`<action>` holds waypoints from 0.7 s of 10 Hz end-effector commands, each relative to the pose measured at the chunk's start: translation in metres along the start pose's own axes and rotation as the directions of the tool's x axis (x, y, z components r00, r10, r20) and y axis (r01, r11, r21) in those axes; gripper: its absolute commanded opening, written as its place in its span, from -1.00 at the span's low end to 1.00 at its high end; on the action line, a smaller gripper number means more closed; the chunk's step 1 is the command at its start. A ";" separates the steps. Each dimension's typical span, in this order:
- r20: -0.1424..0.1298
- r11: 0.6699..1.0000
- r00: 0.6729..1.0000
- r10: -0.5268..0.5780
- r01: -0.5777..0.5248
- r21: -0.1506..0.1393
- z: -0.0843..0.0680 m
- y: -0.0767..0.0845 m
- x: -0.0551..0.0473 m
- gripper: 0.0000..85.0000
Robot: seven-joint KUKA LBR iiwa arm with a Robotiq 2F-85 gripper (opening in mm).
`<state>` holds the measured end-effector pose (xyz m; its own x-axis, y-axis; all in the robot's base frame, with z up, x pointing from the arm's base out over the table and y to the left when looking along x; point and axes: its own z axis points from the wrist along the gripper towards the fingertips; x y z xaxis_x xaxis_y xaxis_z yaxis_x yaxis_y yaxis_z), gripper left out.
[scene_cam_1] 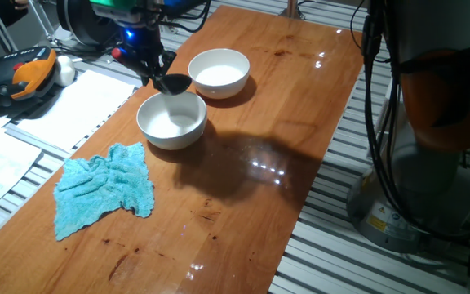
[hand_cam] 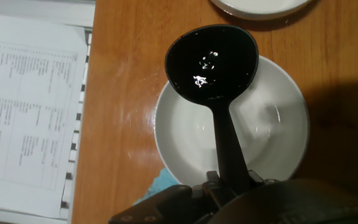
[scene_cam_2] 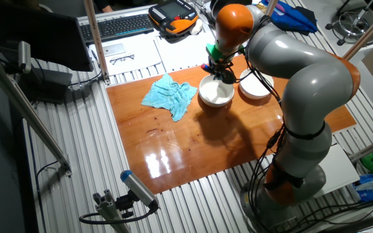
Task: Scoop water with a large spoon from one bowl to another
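Note:
Two white bowls stand side by side on the wooden table: the near bowl point(scene_cam_1: 171, 120) point(scene_cam_2: 215, 92) point(hand_cam: 266, 134) and the far bowl point(scene_cam_1: 219, 72) point(scene_cam_2: 255, 88) point(hand_cam: 260, 6). My gripper point(scene_cam_1: 147, 59) point(scene_cam_2: 220, 61) point(hand_cam: 229, 186) is shut on the handle of the large spoon point(scene_cam_1: 172, 82) point(hand_cam: 211, 62), a black ladle. Its cup hangs level over the far rim of the near bowl, and glints show liquid inside it. The water in the bowls is barely visible against the white. In the other fixed view the arm hides the spoon.
A crumpled blue cloth point(scene_cam_1: 104, 186) point(scene_cam_2: 168, 94) lies on the table left of the near bowl. Printed papers point(scene_cam_1: 72, 102) point(hand_cam: 23, 112) sit beyond the table's left edge, with an orange pendant point(scene_cam_1: 23, 73) behind. The robot base point(scene_cam_1: 431, 122) stands at the right.

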<state>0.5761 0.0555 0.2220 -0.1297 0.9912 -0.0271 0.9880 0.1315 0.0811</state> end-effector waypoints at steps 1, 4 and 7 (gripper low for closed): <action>-0.006 1.000 1.000 0.008 -0.008 0.002 0.001 -0.001 0.002 -1.00; -0.017 1.000 1.000 0.024 -0.024 0.002 0.008 -0.005 0.011 -1.00; -0.028 0.999 0.999 0.036 -0.035 0.009 0.017 -0.009 0.019 -1.00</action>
<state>0.5657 0.0728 0.2034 -0.0972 0.9953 0.0041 0.9928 0.0967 0.0709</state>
